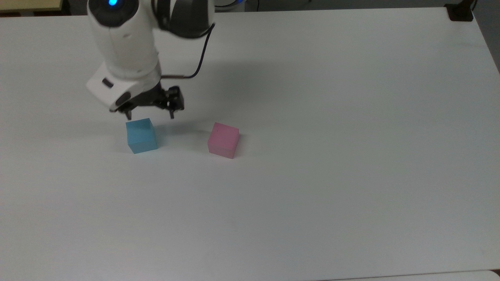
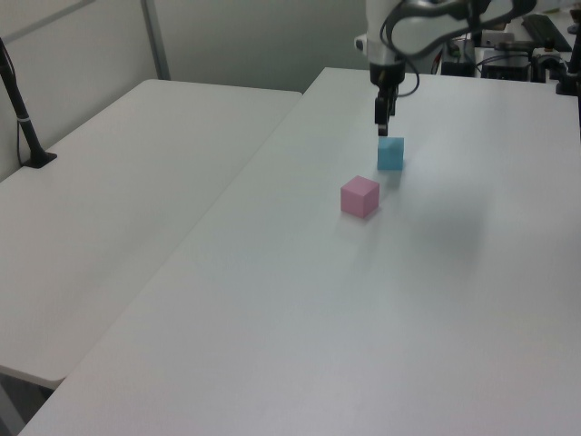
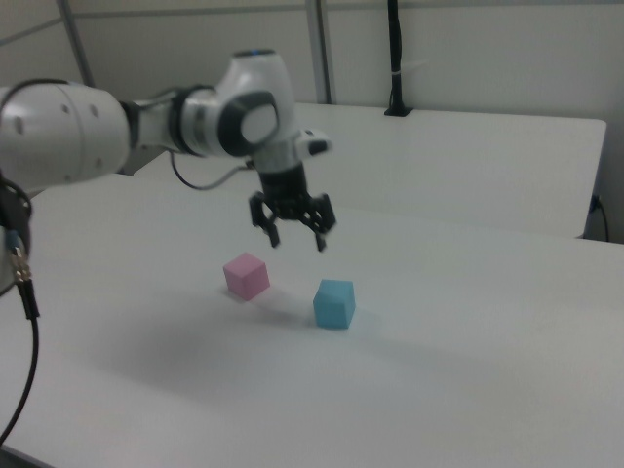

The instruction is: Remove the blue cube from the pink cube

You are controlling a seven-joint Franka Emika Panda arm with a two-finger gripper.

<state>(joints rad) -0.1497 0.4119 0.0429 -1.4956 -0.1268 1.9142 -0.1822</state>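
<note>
The blue cube [image 1: 141, 136] [image 2: 390, 153] [image 3: 334, 303] rests alone on the white table [image 1: 312, 175], apart from the pink cube [image 1: 223, 140] [image 2: 360, 196] [image 3: 246, 276], which sits to its right in the top view. My gripper [image 1: 150, 116] [image 2: 381, 119] [image 3: 296, 239] hangs open a short way above the blue cube, with nothing between its fingers. In the right view both black fingers are spread wide and clear of the cube's top.
A second white table [image 2: 118, 200] adjoins along the left view's left, with a black post [image 2: 20, 109] standing on it. A black mount [image 1: 460, 11] sits at the table's far right corner in the top view.
</note>
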